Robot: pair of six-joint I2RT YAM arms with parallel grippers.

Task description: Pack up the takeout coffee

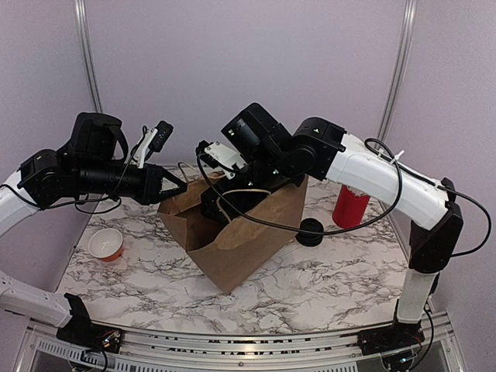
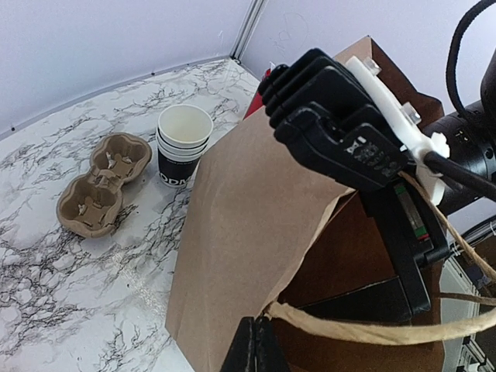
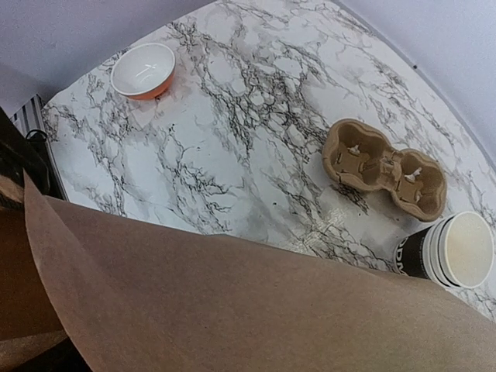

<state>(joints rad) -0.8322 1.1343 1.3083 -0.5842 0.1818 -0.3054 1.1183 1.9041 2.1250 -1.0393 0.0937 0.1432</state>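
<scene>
Step in hand: opening the paper bag (image 1: 248, 232) for loading. I see nothing packed in it yet, though its inside is mostly hidden.
Left gripper (image 2: 254, 345): pinched tight on the bag's rim by the twine handle (image 2: 364, 332), holding the mouth up.
Right gripper (image 1: 215, 199): reaching down into the bag's mouth. Its fingers are spread.
Cups (image 2: 184, 146): stacked, the top one open with no lid. They stand on the table on the far side of the bag, just beside the cardboard carrier (image 2: 105, 182).
Next move, as I judge it: the right gripper lifts out clear of the handle and goes round for the cups, with the left holding the mouth open.
</scene>
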